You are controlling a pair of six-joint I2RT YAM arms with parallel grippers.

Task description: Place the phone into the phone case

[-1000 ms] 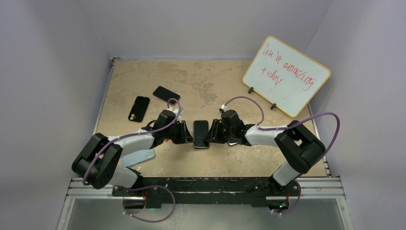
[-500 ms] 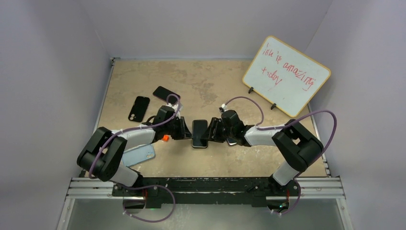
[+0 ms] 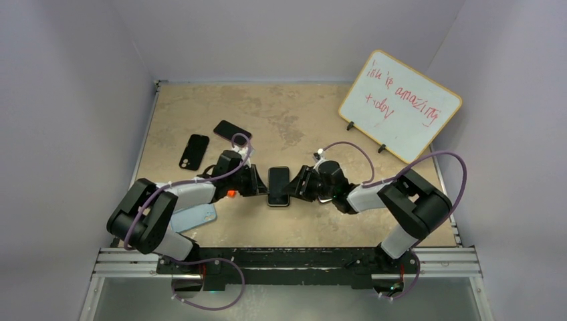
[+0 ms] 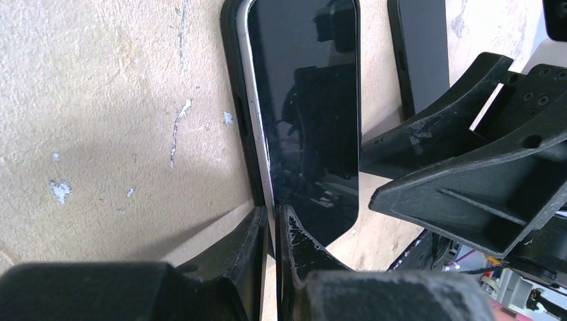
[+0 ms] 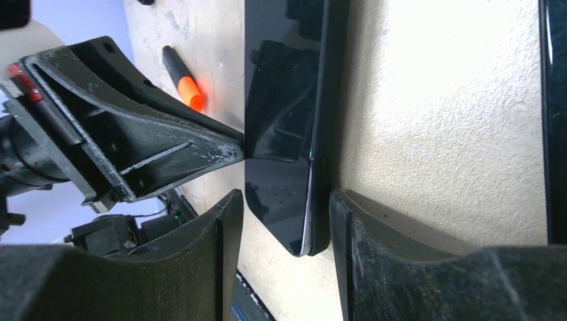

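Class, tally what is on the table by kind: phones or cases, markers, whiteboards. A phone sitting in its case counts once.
Phones or cases: 5 (centre phone, black slab, pink-edged phone, light blue case, half-hidden dark slab)
Markers: 1 (orange-tipped marker)
Whiteboards: 1 (whiteboard)
Total: 7

The phone [image 3: 279, 186], dark screen up, lies flat, its silver side showing above the rim of the black phone case [image 4: 239, 100] under it.
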